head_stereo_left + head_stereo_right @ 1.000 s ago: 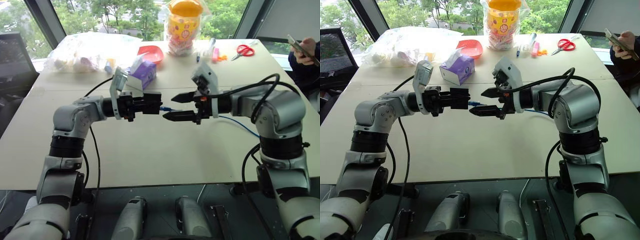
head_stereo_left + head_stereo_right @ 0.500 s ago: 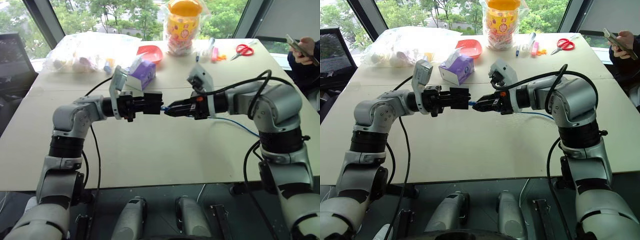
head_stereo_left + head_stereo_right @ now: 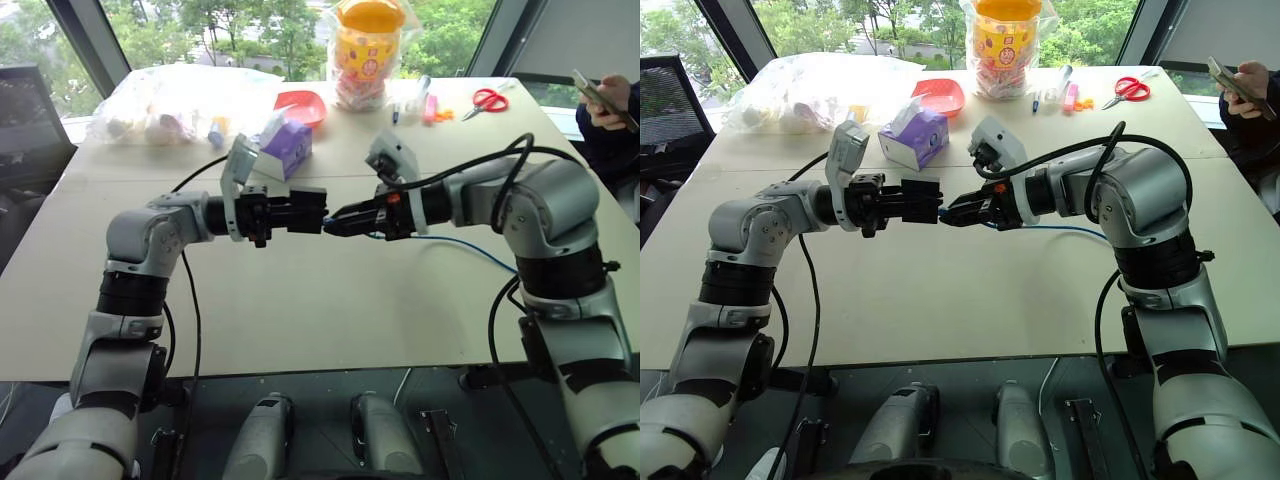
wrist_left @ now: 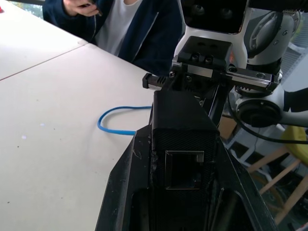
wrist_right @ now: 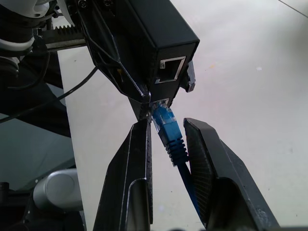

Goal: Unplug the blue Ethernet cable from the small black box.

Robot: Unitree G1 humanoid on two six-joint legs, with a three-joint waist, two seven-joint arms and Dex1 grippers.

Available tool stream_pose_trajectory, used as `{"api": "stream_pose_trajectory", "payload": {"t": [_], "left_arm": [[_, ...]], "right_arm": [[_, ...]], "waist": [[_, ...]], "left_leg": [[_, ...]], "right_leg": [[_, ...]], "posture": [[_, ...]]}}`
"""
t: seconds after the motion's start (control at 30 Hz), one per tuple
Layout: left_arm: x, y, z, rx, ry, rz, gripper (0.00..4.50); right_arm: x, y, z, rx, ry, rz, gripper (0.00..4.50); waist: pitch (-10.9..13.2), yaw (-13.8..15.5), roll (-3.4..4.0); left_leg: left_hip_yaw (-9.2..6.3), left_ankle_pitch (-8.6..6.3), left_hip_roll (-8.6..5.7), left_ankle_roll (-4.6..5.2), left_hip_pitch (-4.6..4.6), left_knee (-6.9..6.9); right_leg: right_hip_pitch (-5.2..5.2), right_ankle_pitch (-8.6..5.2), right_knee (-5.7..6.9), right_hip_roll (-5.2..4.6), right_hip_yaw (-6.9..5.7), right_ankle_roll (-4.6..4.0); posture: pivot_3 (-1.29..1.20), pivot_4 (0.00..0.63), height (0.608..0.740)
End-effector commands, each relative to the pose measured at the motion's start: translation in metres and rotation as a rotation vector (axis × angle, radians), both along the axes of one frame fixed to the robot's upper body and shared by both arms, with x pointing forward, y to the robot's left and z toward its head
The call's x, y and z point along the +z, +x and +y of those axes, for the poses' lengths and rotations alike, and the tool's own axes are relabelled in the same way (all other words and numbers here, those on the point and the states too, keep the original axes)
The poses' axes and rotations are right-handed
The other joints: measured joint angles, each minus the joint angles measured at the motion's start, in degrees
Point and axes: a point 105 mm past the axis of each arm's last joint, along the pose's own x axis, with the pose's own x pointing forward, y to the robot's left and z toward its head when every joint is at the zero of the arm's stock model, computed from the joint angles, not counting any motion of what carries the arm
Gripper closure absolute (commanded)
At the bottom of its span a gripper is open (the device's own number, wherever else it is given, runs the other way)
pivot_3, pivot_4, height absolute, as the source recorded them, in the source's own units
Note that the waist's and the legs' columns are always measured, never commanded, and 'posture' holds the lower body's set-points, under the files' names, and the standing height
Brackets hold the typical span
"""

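Small black box (image 5: 159, 38), matte, squarish, w/ empty port showing on end face, clamped in left gripper (image 3: 300, 211) above table (image 3: 300, 300) centre. Blue Ethernet cable (image 5: 168, 127), bright blue w/ ribbed boot, plugged into box's lower port; right gripper (image 5: 166, 139) fingers part open around plug boot. Rest of cable trailing on tabletop.

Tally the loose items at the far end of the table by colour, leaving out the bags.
Purple: 1, tissue box
Red: 2, bowl, scissors
Pink: 1, marker
Blue: 1, pen
Orange: 1, small item
Total: 6
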Motion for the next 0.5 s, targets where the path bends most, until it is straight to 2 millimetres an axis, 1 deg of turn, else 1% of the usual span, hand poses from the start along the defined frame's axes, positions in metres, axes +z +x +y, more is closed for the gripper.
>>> {"api": "stream_pose_trajectory", "payload": {"t": [0.03, 0.07, 0.17, 0.2, 0.33, 0.5], "left_arm": [[0.0116, -0.0058, -0.0036, -0.026, 0.000, -0.067, 3.95], [0.0116, -0.0062, -0.0038, -0.028, 0.000, -0.067, 3.95], [0.0112, -0.0079, -0.0049, -0.035, 0.004, -0.071, 3.95], [0.0108, -0.0089, -0.0053, -0.040, 0.008, -0.072, 3.95], [0.0086, -0.0117, -0.0063, -0.051, 0.017, -0.072, 3.95], [0.0035, -0.0120, -0.0009, -0.047, 0.041, -0.069, 3.95]], "right_arm": [[0.0145, -0.0054, 0.0045, 0.054, 0.016, -0.051, 3.41], [0.0144, -0.0055, 0.0049, 0.057, 0.015, -0.051, 3.41], [0.0142, -0.0055, 0.0065, 0.065, 0.011, -0.054, 4.28], [0.0146, -0.0057, 0.0076, 0.070, 0.011, -0.054, 4.40], [0.0166, -0.0077, 0.0126, 0.095, 0.011, -0.051, 4.40], [0.0155, -0.0066, 0.0137, 0.090, 0.000, -0.047, 4.40]], "waist": [[0.0, 0.0, 0.00], [0.0, 0.0, 0.00], [0.0, 0.0, 0.00], [0.0, 0.0, 0.00], [0.0, 0.0, 0.00], [0.0, 0.0, 0.00]], "left_leg": [[0.00, 0.00, 0.00, 0.00, 0.00, 0.00], [0.00, 0.00, 0.00, 0.00, 0.00, 0.00], [0.00, 0.00, 0.00, 0.00, -0.01, 0.00], [0.01, 0.00, 0.00, 0.00, -0.01, 0.00], [0.00, 0.00, 0.00, 0.00, -0.01, 0.00], [0.00, 0.00, 0.00, 0.00, -0.01, 0.00]], "right_leg": [[0.00, 0.00, 0.00, 0.00, 0.00, 0.00], [0.00, 0.00, 0.00, 0.00, 0.00, 0.00], [0.00, 0.00, 0.00, 0.00, 0.00, 0.00], [-0.01, 0.00, 0.00, 0.00, 0.00, 0.00], [-0.01, 0.00, 0.00, 0.00, 0.00, 0.00], [-0.02, 0.00, 0.00, 0.00, 0.00, -0.01]], "posture": [[0.00, 0.150, 0.740], [0.00, 0.150, 0.740], [0.00, 0.150, 0.740], [0.00, 0.150, 0.740], [0.00, 0.150, 0.740], [0.00, 0.150, 0.740]]}}
